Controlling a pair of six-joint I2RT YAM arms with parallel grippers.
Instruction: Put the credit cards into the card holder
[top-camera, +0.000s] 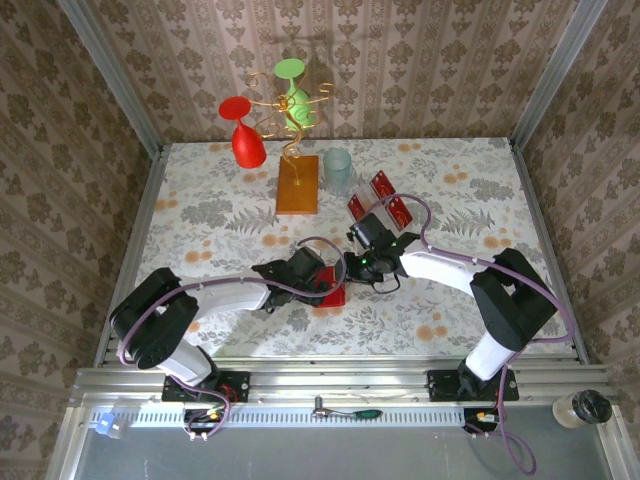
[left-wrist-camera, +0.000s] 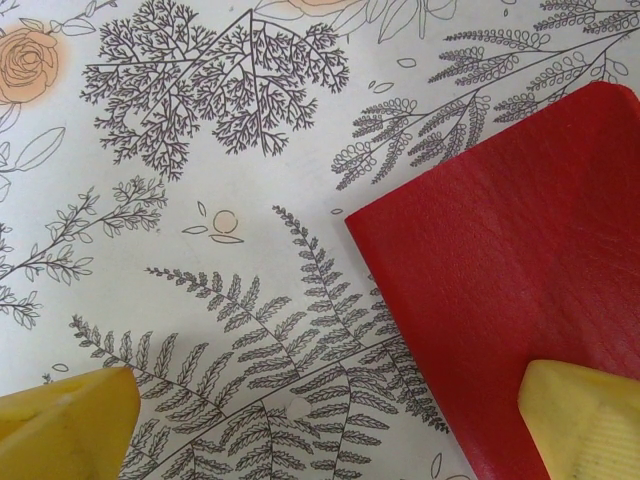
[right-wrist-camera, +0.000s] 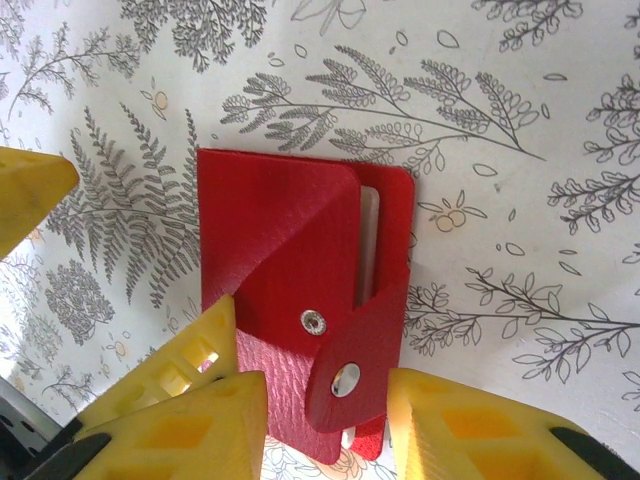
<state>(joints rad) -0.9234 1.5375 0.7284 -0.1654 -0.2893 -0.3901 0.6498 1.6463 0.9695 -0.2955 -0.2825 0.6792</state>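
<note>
Staged robot test cell, lab rig.
Damask wallpaper panels (top-camera: 70, 120) box in a floral-clothed tabletop (top-camera: 470, 190); aluminium rail (top-camera: 340, 384) carries two bolted arm bases (top-camera: 472, 384); cables (top-camera: 515, 440) trail.

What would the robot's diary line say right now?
left claw: open, one finger over card holder | right claw: around its snap flap, grip unclear | cards: three outside
</note>
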